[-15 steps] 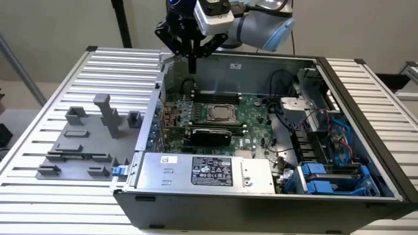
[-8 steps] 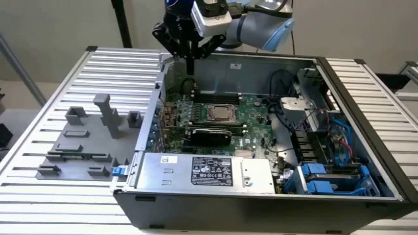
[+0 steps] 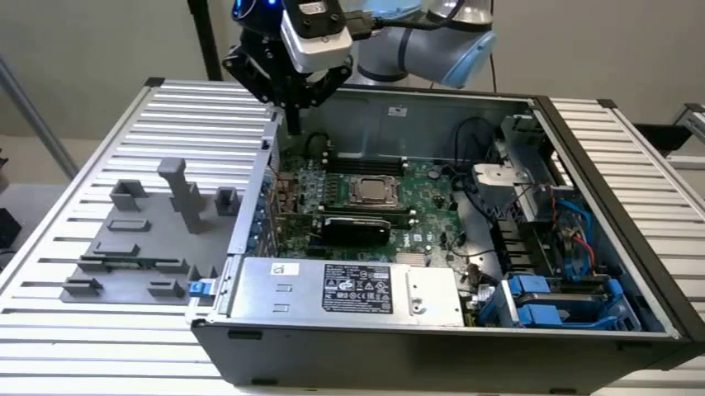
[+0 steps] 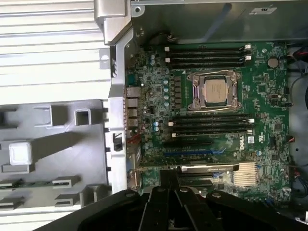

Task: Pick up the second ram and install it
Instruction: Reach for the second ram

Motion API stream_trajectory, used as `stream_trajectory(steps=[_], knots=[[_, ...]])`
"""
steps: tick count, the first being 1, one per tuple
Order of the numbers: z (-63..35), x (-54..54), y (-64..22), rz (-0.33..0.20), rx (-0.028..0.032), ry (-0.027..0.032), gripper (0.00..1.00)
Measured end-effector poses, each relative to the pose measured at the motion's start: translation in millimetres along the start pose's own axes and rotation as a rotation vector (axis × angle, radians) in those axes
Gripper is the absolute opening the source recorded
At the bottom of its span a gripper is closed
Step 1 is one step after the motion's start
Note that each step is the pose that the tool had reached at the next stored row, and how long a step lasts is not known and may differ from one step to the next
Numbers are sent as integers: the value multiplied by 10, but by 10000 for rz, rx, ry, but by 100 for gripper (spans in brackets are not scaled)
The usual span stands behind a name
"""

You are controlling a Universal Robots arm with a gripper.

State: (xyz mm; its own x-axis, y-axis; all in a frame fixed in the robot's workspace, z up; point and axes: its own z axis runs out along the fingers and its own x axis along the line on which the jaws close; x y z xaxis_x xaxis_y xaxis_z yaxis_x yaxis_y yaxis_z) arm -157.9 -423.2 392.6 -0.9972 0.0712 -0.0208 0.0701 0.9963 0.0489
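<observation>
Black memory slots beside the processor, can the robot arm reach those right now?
Probably yes: the case is open on top, the gripper hangs over its edge, and nothing covers the slots, though the side walls could hamper a low approach.

Slatted worktop (image 3: 66, 356): bright, washed nearly white toward its near edge.
Gray tray (image 4: 62, 144): softly lit; a dark shadow stretches from the post (image 4: 20, 153) toward the computer case (image 3: 441, 359).
Metal cover (image 3: 264, 299): pale sheen.
Case wall (image 4: 192, 24): dim, with a bluish streak of reflection.
Circuit board (image 4: 269, 137): moderately lit, the slots (image 4: 209, 126) almost black.
</observation>
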Motion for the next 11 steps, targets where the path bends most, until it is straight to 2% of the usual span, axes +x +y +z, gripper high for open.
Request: stream_trajectory(steps=[5, 11], knots=[[-8, 225, -72, -1, -1, -24, 0], [-15, 493, -123, -2, -2, -25, 0]])
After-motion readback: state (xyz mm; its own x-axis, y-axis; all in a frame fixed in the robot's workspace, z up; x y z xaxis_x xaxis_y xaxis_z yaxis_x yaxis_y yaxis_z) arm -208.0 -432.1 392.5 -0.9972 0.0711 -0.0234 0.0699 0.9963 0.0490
